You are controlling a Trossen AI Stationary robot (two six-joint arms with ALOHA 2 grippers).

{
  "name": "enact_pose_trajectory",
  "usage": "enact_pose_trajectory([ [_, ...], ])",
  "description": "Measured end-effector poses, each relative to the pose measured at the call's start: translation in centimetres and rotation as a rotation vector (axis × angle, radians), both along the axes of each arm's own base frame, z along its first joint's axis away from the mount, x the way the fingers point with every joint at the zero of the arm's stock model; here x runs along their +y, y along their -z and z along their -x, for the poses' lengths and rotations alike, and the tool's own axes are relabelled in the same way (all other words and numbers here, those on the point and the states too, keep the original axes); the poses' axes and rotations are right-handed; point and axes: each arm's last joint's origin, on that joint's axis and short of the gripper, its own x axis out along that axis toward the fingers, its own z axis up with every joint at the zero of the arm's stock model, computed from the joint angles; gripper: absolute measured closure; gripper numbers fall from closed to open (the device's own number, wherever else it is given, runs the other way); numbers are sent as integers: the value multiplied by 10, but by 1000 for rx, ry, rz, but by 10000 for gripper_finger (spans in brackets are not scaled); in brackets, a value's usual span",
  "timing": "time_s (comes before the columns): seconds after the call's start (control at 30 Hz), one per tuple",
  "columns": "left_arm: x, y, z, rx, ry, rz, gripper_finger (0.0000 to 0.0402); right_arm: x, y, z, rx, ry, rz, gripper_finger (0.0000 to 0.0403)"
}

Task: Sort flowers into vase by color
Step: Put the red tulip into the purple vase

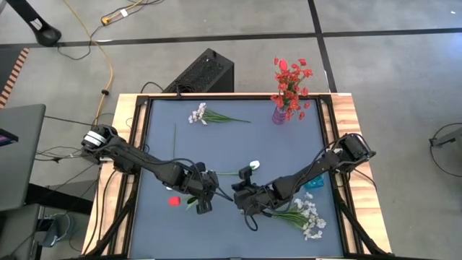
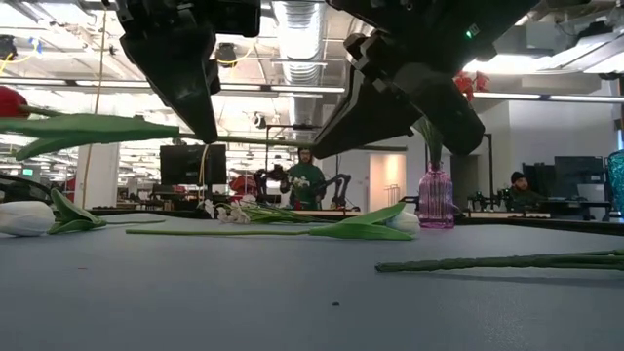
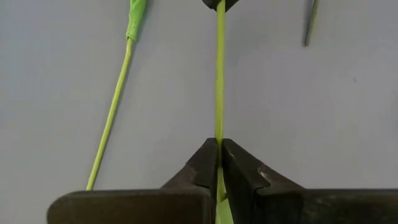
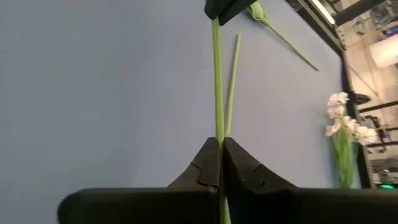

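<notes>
A red tulip (image 1: 173, 201) on a thin green stem is held above the table, its head (image 2: 8, 99) and leaves (image 2: 88, 127) at the near left. My left gripper (image 1: 204, 191) is shut on the stem just right of the leaves. My right gripper (image 1: 242, 196) is shut on the same stem farther toward its free end. The two grippers face each other near the table's middle front. A purple vase (image 1: 279, 115) with red flowers stands at the far right. A blue vase (image 1: 315, 182) is partly hidden behind my right arm. My left gripper pinches the tulip's stem (image 3: 219, 124) between its two fingertips, close to the leaf end. It comes slanting down from the table's left, roughly along the stem. The stem runs straight on to the other gripper, clear of the table. My right gripper pinches the same stem (image 4: 217, 112) between its two fingertips, nearer the free end. It comes slanting down from the table's right, roughly in line with the stem. The stem runs straight from its fingers to the left gripper, above the table.
A white tulip (image 1: 253, 166) lies just beyond the grippers, its stem (image 3: 112, 112) flat on the table. A white spray (image 1: 198, 113) lies at the far middle. More white sprays (image 1: 308, 218) lie near the front right corner, stems (image 2: 507, 261) toward the middle.
</notes>
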Motion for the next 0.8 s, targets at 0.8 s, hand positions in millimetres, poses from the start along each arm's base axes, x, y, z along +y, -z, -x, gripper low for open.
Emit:
enact_pose_trajectory([
  [0.8, 18, -60, 39, -359, 14, -205, 284, 3, -16, 20, -3, -152, -289, 376],
])
